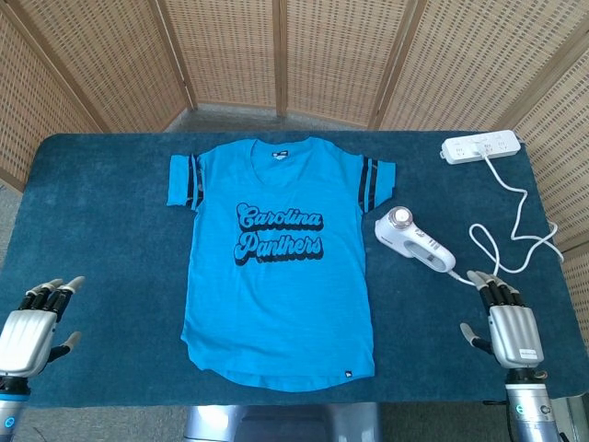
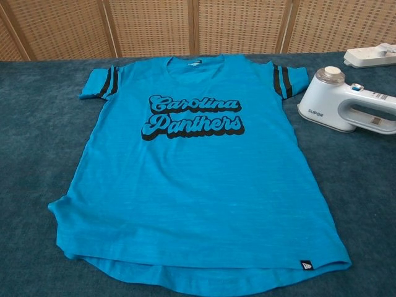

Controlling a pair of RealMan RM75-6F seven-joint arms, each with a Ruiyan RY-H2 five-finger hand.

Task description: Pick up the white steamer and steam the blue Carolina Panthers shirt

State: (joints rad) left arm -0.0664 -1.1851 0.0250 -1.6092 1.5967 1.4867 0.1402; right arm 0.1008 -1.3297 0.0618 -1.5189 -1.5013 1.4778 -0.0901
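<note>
The blue Carolina Panthers shirt (image 1: 279, 258) (image 2: 195, 167) lies flat in the middle of the table, neck toward the far side. Just right of its right sleeve the white steamer (image 1: 413, 241) (image 2: 346, 108) lies on its side, head toward the shirt. My right hand (image 1: 505, 319) hovers palm down at the near right edge, fingers apart, just behind the steamer's handle and holding nothing. At the near left corner my left hand (image 1: 32, 323) is also open and empty. Neither hand shows in the chest view.
A white power strip (image 1: 479, 147) (image 2: 370, 57) sits at the far right corner. Its white cord (image 1: 515, 230) loops across the dark blue table cover (image 1: 110, 221) to the steamer's handle, close to my right fingers. Wicker screens stand behind the table.
</note>
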